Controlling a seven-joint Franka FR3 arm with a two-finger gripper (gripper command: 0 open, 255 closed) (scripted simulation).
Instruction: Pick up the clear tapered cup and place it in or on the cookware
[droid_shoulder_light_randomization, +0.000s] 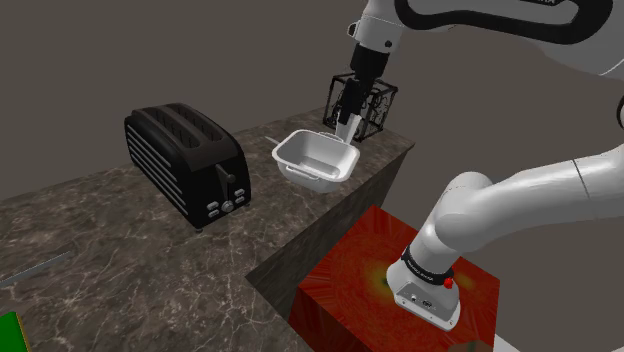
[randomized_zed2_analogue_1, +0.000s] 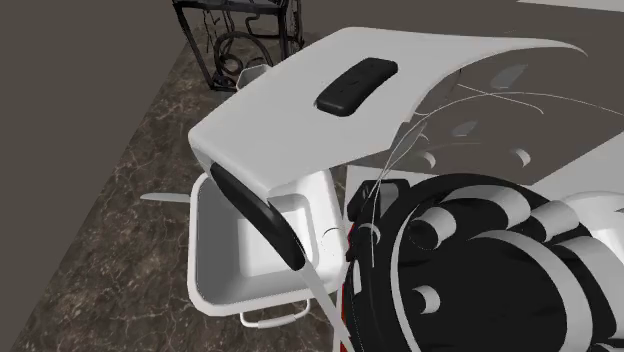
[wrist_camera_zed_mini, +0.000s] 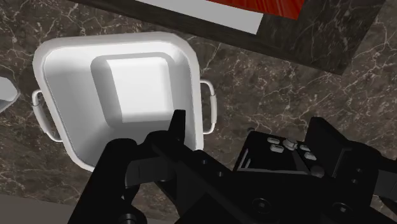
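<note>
The tapered cup (droid_shoulder_light_randomization: 348, 129) looks pale white and stands upright on the dark marble counter, between the white pan (droid_shoulder_light_randomization: 316, 160) and a black wire rack (droid_shoulder_light_randomization: 368, 103). In the second exterior view the cup (randomized_zed2_analogue_1: 250, 76) sits just in front of the rack (randomized_zed2_analogue_1: 236, 35), beyond the pan (randomized_zed2_analogue_1: 222, 262). My gripper (droid_shoulder_light_randomization: 346, 112) hangs over the pan's far side, away from the cup. In the wrist view its fingers stand apart, so the gripper (wrist_camera_zed_mini: 251, 127) is open with nothing held. The pan (wrist_camera_zed_mini: 63, 137) lies beside the fingers, and a sliver of the cup (wrist_camera_zed_mini: 6, 93) shows past the pan's handle.
A black toaster (droid_shoulder_light_randomization: 186, 162) stands further along the counter; its button panel (wrist_camera_zed_mini: 280, 145) shows between my fingers. The counter edge (droid_shoulder_light_randomization: 330, 215) drops off toward the red stand (droid_shoulder_light_randomization: 350, 275). A thin flat thing (randomized_zed2_analogue_1: 160, 197) lies beside the pan. The white arm link (randomized_zed2_analogue_1: 360, 110) hides part of the pan.
</note>
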